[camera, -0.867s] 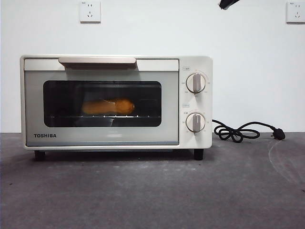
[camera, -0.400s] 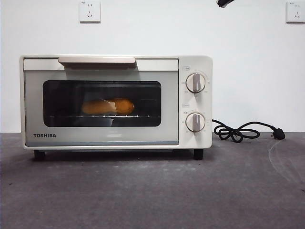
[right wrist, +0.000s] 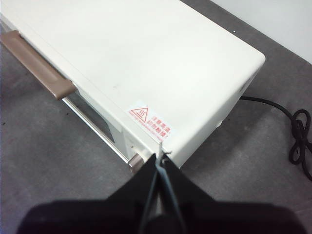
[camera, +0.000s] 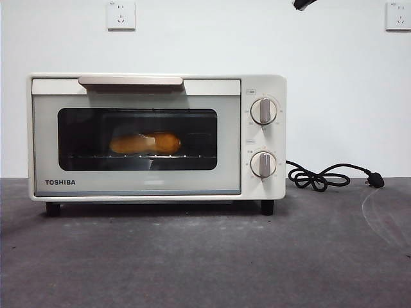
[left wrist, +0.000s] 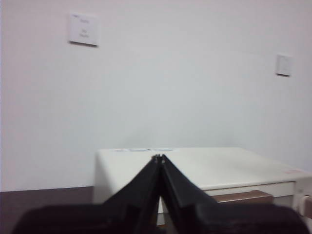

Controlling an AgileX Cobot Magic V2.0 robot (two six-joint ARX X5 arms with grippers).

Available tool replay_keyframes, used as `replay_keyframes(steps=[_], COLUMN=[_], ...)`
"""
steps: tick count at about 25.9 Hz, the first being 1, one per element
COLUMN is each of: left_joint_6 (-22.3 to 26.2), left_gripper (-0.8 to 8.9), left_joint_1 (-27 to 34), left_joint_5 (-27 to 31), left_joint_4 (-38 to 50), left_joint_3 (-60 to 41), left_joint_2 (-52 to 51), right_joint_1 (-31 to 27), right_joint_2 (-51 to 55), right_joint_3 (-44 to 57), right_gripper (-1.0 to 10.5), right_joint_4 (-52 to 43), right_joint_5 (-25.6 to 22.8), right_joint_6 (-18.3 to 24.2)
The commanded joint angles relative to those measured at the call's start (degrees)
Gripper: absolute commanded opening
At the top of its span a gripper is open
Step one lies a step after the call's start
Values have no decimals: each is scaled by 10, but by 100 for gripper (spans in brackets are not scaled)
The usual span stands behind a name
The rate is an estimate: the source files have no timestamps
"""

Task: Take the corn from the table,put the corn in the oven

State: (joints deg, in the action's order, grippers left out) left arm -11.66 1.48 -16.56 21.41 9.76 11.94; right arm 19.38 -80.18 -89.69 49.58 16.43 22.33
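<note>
wall: plain white (camera: 192, 38), flat and bare, fills whole backdrop, meets the bench edge in a straight line
sockets: two white wall outlets high up, one upper left (camera: 121, 15), one at the upper right corner (camera: 398, 15)
bench: dark grey matte surface (camera: 205, 263), slightly mottled, faint curved mark at far right
light: even, soft, no hard shadows

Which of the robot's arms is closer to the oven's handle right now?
Right, probably. The right end effector hangs above the oven at its knob end, looking down on the handle. The left end effector sits back beside the oven, about level with its top; the handle is low at the right of its view.
</note>
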Motion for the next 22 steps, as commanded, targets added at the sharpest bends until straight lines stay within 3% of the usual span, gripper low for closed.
replay_keyframes(steps=[1, 11, 18, 22], left_joint_6=[2, 29, 31, 33], left_gripper=[-3, -3, -3, -3], left_joint_1=[7, 7, 7, 7], left_joint_5=[16, 17, 19, 47], left_joint_4=[-14, -57, -143, -225], left_joint_3=[-27, -92, -92, -92], left_joint_2=[-35, -116, -116, -116], right_joint_1=[0, 0, 0, 0], right_joint_2=[2, 2, 2, 2], right_joint_3=[-2, -2, -2, -2], right_gripper=[-15, -15, -15, -15], right_joint_4=[-3, -4, -3, -3], right_joint_5=[0, 0, 0, 0], right_joint_6=[2, 2, 2, 2])
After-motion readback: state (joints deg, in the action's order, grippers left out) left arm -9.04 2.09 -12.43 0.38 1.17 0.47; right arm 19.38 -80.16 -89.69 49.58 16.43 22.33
